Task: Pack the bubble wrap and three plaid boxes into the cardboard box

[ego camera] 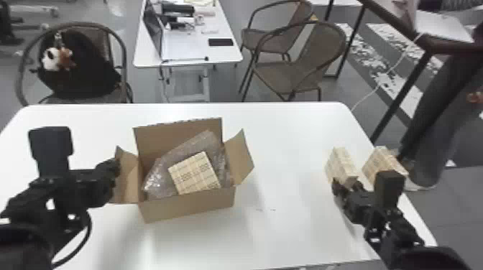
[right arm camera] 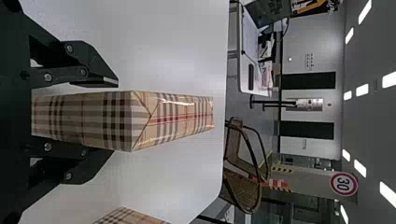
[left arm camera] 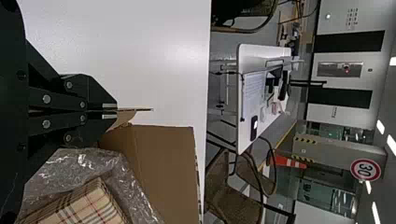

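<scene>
The left gripper (ego camera: 115,166) clenched the cardboard box (ego camera: 188,207)'s left flap (ego camera: 128,179); right of it, the right gripper (ego camera: 347,184), unclenched, straddled a plaid box (ego camera: 339,166).

White tbl (ego camera: 287,136), plain smooth top w/ rounded far corners, thin dark line along part of the near edge. Cardboard box (ego camera: 187,207) sits L of ctr, open, turned a bit vs the tbl edges, back flap up, side flaps splayed out. Way over on the R side, well apart from it, 2 plaid boxes: the L one (ego camera: 339,165) on the top, the R one (ego camera: 382,161) right by the R edge, small gap btwn. Few faint dk marks (ego camera: 266,209) on the top, btwn cardboard box & R side.
</scene>
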Robot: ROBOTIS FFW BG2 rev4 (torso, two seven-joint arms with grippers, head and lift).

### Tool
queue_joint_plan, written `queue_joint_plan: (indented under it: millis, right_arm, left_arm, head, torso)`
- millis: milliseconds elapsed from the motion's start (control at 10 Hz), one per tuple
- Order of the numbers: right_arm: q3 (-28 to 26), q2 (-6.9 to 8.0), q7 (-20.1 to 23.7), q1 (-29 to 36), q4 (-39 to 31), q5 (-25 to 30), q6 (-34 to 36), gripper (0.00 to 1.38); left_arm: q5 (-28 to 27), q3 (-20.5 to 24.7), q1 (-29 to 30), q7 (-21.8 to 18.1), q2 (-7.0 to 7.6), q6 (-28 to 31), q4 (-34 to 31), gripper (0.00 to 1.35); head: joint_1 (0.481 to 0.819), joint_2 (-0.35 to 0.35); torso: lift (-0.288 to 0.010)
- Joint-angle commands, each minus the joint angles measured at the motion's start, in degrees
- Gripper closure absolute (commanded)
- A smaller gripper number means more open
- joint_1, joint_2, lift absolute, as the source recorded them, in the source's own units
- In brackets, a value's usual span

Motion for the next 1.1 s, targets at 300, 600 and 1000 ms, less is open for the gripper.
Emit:
queue_joint_plan:
  millis: [300,600,1000]
  right_arm:
    - [1.39,1.13,1.50,6.58,-11.67,-5.68,2.68,1.09]
    - [4.46,-1.34,9.14,3.06,-29.08,-12.10,23.16,1.09]
    - [15.80,-5.55,12.66,-13.37,-29.69,-23.79,34.67,1.09]
  left_arm:
    - [0.01,-0.03,0.00,-0.03,-0.32,-0.35,0.12,1.21]
    - [-0.08,0.06,0.00,-0.03,-0.32,-0.35,0.12,1.21]
    - [-0.52,-0.82,-0.71,-0.03,-0.32,0.18,0.56,1.22]
  head:
    - [0.695,-0.047]
    - [0.695,0.027]
    - [0.695,0.170]
  torso:
    - [-0.092]
    - [-0.092]
    - [-0.092]
